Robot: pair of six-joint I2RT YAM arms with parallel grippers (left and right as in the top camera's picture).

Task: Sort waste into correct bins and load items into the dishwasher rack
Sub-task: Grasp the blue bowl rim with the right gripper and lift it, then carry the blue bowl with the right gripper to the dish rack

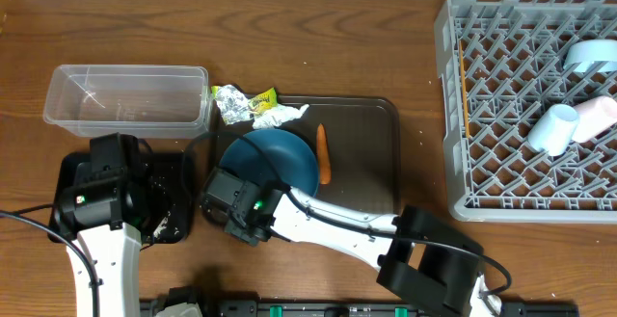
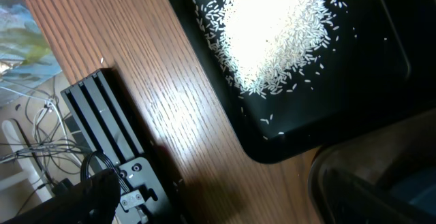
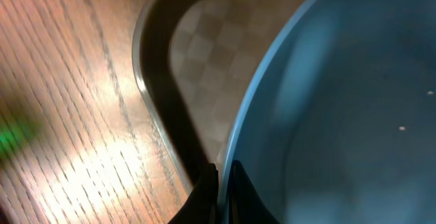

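Right gripper [image 3: 221, 186] clenched on the thin rim of the dark-blue bowl [image 1: 280, 158], just left of centre in the overhead frame, on the brown tray [image 1: 371, 153]. Probably stiff, smooth, slippery and rather heavy for 1 rim pinch. Print on the wrapper [image 1: 246, 103] too small to read.

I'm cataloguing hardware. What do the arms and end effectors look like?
The left arm and right arm have white links, black joint housings and a small green light each. A thin black cable trails by the left arm. The right end effector has slim dark fingers.
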